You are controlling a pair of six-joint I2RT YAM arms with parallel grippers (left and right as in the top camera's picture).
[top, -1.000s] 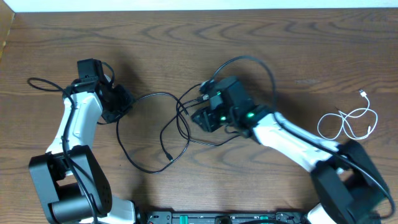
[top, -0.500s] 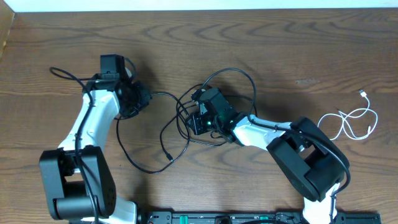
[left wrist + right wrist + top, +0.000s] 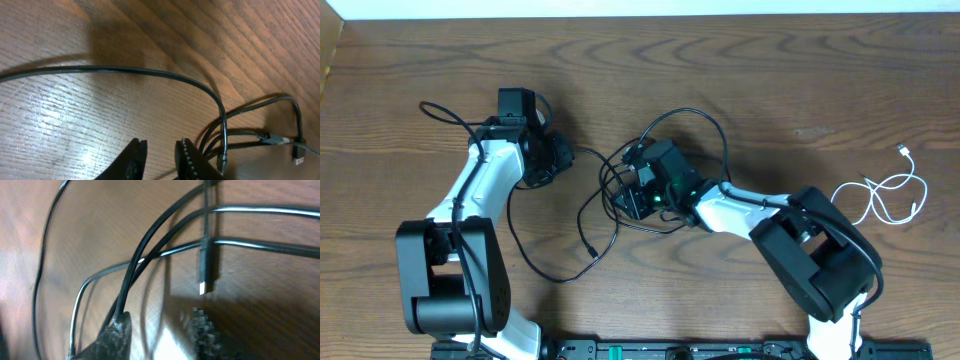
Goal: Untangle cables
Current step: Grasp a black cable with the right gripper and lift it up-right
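Several black cables (image 3: pixel 617 190) lie tangled on the wooden table (image 3: pixel 770 70), with one long loop trailing to the front left. My left gripper (image 3: pixel 560 155) (image 3: pixel 160 146) sits at the tangle's left edge. Its jaws are slightly apart and empty, and one black cable (image 3: pixel 150 72) arcs ahead of them. My right gripper (image 3: pixel 628 195) (image 3: pixel 160 320) is down in the tangle, open, with bare wood between its fingers. Black strands (image 3: pixel 250 210) cross just ahead, and one runs onto the left fingertip (image 3: pixel 120 325). A cable plug (image 3: pixel 205 275) lies close in front. A white cable (image 3: pixel 895 178) rests coiled at the far right.
A thicker black wire (image 3: pixel 445 112) loops out from my left arm at the back left. The table's far edge meets a white wall (image 3: pixel 640 8). My right arm (image 3: pixel 820 250) stretches across the front right.
My left arm has moved right towards the tangle and its jaws have parted slightly. My right gripper has slid left into the tangle; the upper cable loop has shifted with it.
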